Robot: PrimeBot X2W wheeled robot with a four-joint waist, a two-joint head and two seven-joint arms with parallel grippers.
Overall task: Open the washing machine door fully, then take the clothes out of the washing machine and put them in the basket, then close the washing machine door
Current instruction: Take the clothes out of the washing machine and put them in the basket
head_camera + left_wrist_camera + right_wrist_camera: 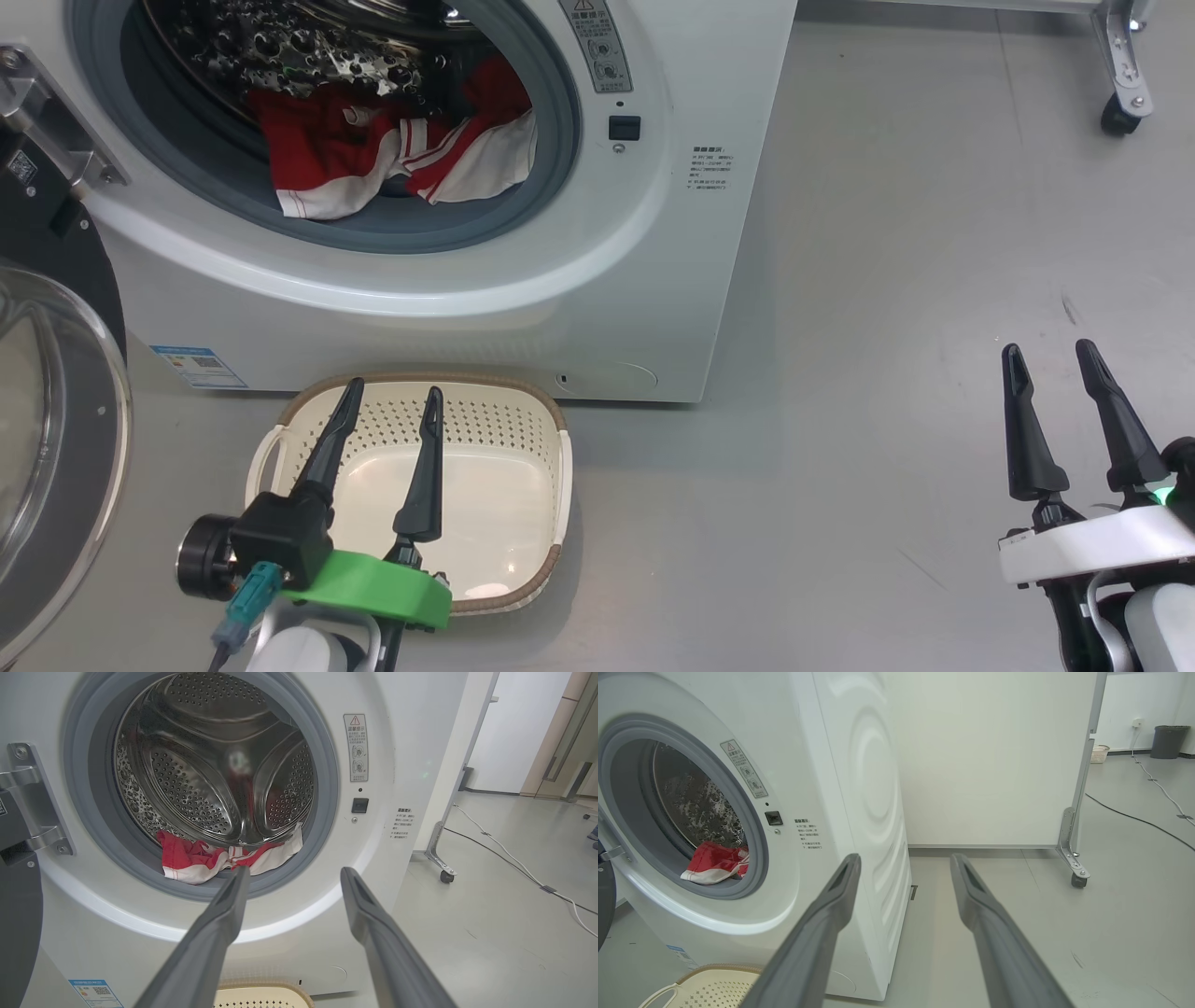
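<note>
The white washing machine (597, 271) stands with its door (56, 411) swung wide to the left, black rim and glass bowl showing. Red clothes (392, 154) with white stripes lie at the front of the drum on the grey seal, seen also in the left wrist view as clothes (219, 858) and in the right wrist view as clothes (717, 864). The cream basket (523, 425) sits empty on the floor below the opening. My left gripper (392, 397) hovers open over the basket, fingers pointing at the machine. My right gripper (1050, 355) is open over bare floor, right of the machine.
A wheeled metal frame leg (1125, 70) stands at the far right, with a white partition behind it (994, 756). Cables (514, 858) run across the grey floor. A dark bin (1167, 742) and a small basket (1099, 753) sit far off by the wall.
</note>
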